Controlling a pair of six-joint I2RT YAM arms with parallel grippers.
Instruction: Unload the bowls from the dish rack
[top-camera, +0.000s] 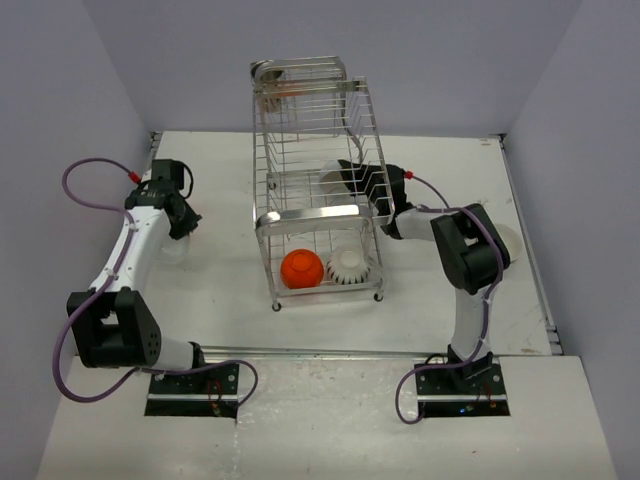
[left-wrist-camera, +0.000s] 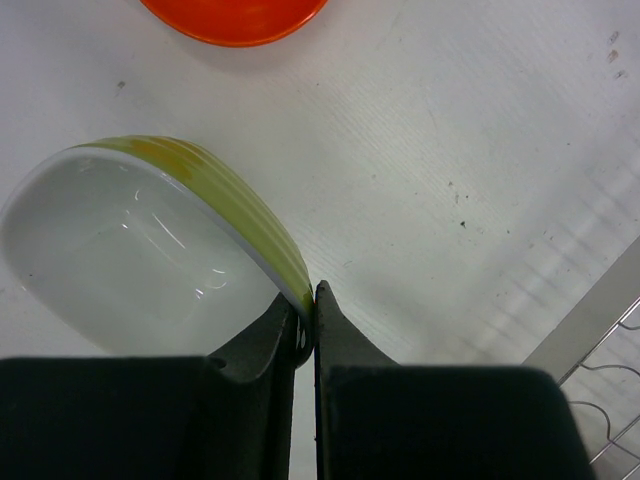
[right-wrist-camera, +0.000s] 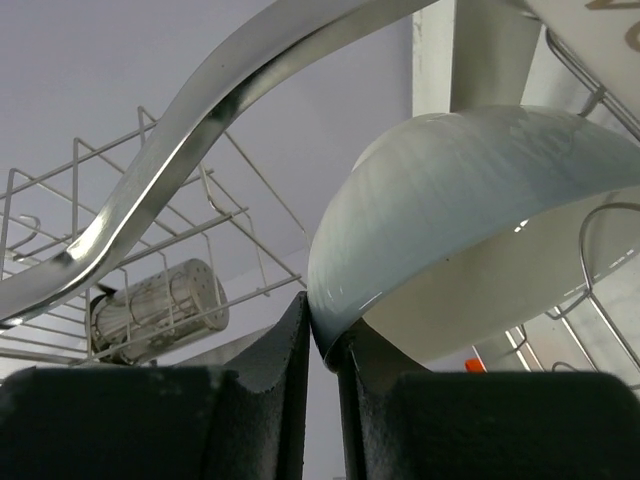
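The dish rack (top-camera: 318, 215) stands mid-table. An orange bowl (top-camera: 301, 268) and a ribbed white bowl (top-camera: 351, 264) lie in its lower front. My right gripper (top-camera: 352, 182) reaches into the rack from the right and is shut on the rim of a pale white bowl (top-camera: 334, 176), seen close in the right wrist view (right-wrist-camera: 460, 200) between rack wires (right-wrist-camera: 200, 130). My left gripper (top-camera: 173, 232) is low over the table at the left, shut on the rim of a bowl (left-wrist-camera: 150, 250) that is white inside and ribbed yellow-green outside. Another orange bowl (left-wrist-camera: 235, 15) sits just beyond it.
A perforated metal cutlery cup (right-wrist-camera: 160, 305) hangs at the rack's back top (top-camera: 266, 71), with something orange (top-camera: 282, 95) beside it. A rack corner (left-wrist-camera: 610, 400) shows at the left wrist view's lower right. A pale round shape (top-camera: 510, 242) lies behind the right arm.
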